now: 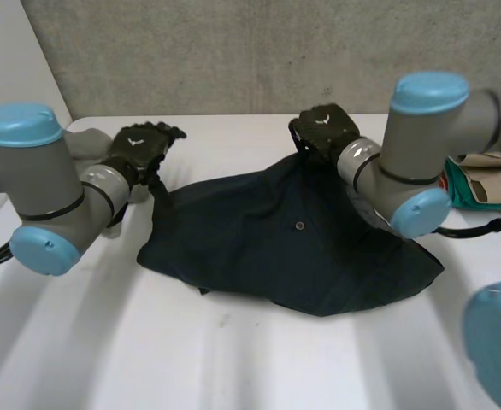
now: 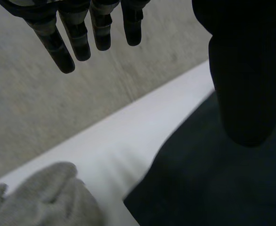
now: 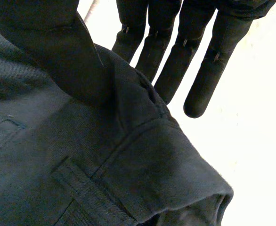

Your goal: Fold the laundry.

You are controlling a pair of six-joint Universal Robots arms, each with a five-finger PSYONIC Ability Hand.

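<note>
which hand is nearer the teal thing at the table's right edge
Right. The right hand pinches the far edge of the dark garment, on the side toward the teal thing; the left hand is at the garment's opposite corner, farther off.

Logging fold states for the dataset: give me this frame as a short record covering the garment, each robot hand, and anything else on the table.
garment: dark garment, lying crumpled and unfolded on the white table
right robot hand: right robot hand at the garment's far edge, cloth pinched between thumb and straight fingers, that edge raised
left robot hand: left robot hand by the garment's far left corner, fingers straight, no cloth between them and the thumb
other items: grey cloth beside the left robot hand; teal item at the table's right side
fold progress: none visible
</note>
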